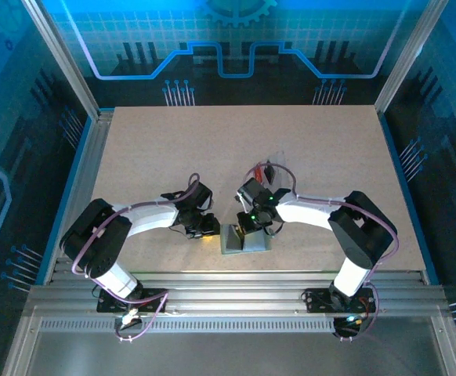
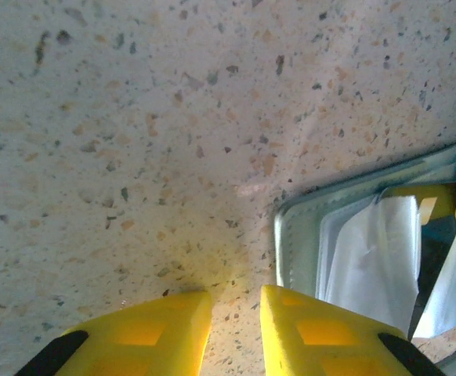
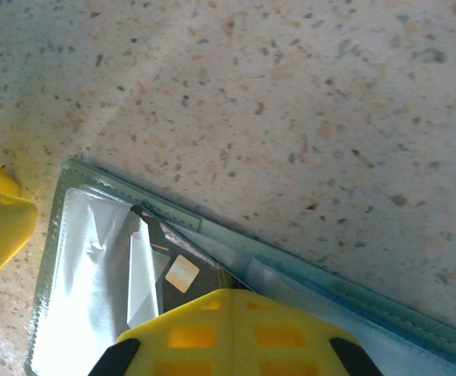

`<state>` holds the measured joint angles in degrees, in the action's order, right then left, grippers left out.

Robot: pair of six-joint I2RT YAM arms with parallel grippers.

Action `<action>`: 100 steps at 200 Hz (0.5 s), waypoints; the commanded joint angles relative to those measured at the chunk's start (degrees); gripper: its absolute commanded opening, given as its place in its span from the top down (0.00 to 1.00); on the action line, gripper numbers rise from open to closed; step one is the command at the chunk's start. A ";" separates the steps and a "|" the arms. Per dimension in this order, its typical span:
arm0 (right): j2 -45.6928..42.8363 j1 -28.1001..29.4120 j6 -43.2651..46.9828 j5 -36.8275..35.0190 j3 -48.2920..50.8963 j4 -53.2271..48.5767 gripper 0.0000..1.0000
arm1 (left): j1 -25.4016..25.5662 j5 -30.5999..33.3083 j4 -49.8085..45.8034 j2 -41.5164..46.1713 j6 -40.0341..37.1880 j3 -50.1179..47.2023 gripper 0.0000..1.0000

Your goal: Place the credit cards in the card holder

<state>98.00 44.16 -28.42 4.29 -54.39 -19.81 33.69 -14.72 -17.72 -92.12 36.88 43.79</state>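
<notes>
Fingers of the right claw [image 3: 228, 301] are clenched on the end of a black card [image 3: 177, 270], its gold chip showing just past the yellow tip. The card's far corner is tucked under the clear pocket of the card holder [image 3: 400, 323]. The holder lies flat with its pockets facing up, near the front of the bench and between the two arms. The card is held low and slanted, I reckon so that its edge can slide along inside the sleeve rather than catch on the lip. It looks partway in, not seated.

The left claw [image 2: 236, 333] sits just beside the holder's outer edge, its jaws a little apart with nothing between them but bench. My guess is that it's parked there as a stop, so the holder doesn't skid away when the card is pushed.

The bench [image 1: 173, 149] is a pale speckled board. Round it run aluminium rails and posts, with blue-lit panels printed like circuit boards behind.
</notes>
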 commanded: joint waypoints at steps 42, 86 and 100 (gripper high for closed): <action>2.46 2.05 1.61 3.38 -0.94 1.88 0.98 | 1.70 -0.32 6.70 -5.94 -1.15 -0.02 0.74; 1.46 2.19 0.31 6.19 0.63 4.66 0.98 | 2.17 -0.40 7.49 -6.68 -0.50 0.48 0.75; 1.65 2.23 -0.17 6.93 0.78 5.52 0.97 | 2.50 -0.61 7.85 -7.31 -0.19 0.67 0.75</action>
<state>99.24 45.45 -27.88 8.27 -54.33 -16.36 33.69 -14.66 -18.85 -93.36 36.97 44.84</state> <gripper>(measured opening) 0.052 0.254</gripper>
